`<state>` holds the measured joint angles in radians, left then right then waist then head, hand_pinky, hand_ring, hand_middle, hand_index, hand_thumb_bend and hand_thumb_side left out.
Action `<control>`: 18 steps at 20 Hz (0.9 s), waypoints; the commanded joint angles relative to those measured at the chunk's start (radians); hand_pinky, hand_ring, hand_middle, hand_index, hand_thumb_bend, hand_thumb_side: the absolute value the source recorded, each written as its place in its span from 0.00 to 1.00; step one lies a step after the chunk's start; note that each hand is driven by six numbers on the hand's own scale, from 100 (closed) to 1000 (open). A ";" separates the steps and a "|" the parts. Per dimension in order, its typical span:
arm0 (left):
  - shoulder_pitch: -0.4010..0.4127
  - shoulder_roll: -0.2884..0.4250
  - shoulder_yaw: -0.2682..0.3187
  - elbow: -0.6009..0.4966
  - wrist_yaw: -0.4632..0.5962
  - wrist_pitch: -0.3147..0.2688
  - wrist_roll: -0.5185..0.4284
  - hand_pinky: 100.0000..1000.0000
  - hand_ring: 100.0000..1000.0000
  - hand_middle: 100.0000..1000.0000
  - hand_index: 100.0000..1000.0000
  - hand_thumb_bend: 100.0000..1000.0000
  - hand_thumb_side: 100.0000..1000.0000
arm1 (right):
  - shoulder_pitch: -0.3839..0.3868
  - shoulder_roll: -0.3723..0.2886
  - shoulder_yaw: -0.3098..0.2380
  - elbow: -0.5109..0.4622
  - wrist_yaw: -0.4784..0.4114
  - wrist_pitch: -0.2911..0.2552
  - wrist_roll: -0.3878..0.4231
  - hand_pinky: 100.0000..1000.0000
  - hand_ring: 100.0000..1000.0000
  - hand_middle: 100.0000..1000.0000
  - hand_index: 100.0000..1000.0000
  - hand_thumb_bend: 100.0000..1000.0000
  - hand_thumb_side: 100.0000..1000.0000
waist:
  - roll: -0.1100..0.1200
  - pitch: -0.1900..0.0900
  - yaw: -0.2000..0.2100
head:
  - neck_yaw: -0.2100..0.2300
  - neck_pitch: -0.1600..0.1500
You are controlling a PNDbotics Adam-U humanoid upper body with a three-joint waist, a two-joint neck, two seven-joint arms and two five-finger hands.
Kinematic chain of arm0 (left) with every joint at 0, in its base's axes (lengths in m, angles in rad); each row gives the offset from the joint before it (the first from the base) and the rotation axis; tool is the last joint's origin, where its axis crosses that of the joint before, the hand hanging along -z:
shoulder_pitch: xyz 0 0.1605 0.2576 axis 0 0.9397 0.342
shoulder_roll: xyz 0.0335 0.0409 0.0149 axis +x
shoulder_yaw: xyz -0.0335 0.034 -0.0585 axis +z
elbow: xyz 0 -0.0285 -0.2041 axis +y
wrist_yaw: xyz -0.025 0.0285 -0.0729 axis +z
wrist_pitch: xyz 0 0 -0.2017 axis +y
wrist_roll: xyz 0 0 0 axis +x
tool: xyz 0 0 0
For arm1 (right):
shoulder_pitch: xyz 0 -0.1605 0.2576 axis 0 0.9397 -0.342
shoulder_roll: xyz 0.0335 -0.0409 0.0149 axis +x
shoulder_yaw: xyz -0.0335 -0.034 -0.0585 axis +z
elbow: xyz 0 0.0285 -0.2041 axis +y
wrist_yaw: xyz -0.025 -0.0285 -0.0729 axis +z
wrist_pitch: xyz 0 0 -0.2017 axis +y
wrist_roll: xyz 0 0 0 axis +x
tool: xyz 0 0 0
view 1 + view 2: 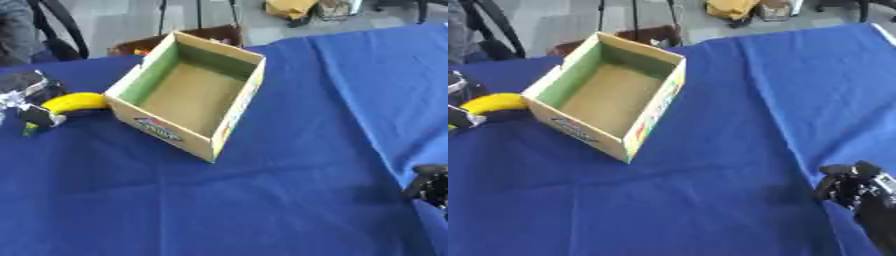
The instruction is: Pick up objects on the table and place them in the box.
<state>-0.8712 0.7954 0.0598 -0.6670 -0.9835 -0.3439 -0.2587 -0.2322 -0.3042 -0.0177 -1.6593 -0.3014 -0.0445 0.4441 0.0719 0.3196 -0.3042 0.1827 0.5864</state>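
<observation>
Both eye views are evenly and brightly lit by soft, diffuse light with no glare, and the pale floor (131, 20) along the top of the frame reads brightest. Everything is slightly soft, with the left hand (26, 97) and banana (77, 101) at the left edge smeared and the right hand (852, 186) at the lower right blurred too. Shadows are faint: a dark patch lies on the blue surface (262, 200) just left of the right hand, the box (188, 95) shades its own inner walls, and a thin shadow sits under the banana.
</observation>
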 commanded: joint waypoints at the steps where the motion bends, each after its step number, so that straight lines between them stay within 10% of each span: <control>1: -0.003 0.019 0.003 -0.006 0.011 -0.007 -0.016 0.49 0.34 0.36 0.54 0.25 0.06 | -0.006 -0.013 -0.006 -0.016 -0.002 -0.002 0.002 0.59 0.54 0.48 0.71 0.00 0.95 | -0.003 -0.021 0.000 | -0.002 -0.010; 18: -0.015 0.036 0.004 -0.070 0.148 -0.042 -0.077 0.45 0.28 0.30 0.47 0.04 0.04 | 0.007 -0.026 -0.010 -0.011 -0.015 0.000 0.000 0.60 0.54 0.48 0.71 0.00 0.93 | -0.001 -0.062 0.015 | -0.014 0.002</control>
<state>-0.8649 0.7912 0.0591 -0.7097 -0.8481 -0.3789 -0.3345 -0.2212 -0.3048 -0.0181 -1.6588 -0.3070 -0.0444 0.4442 0.0724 0.2827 -0.2897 0.1725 0.5885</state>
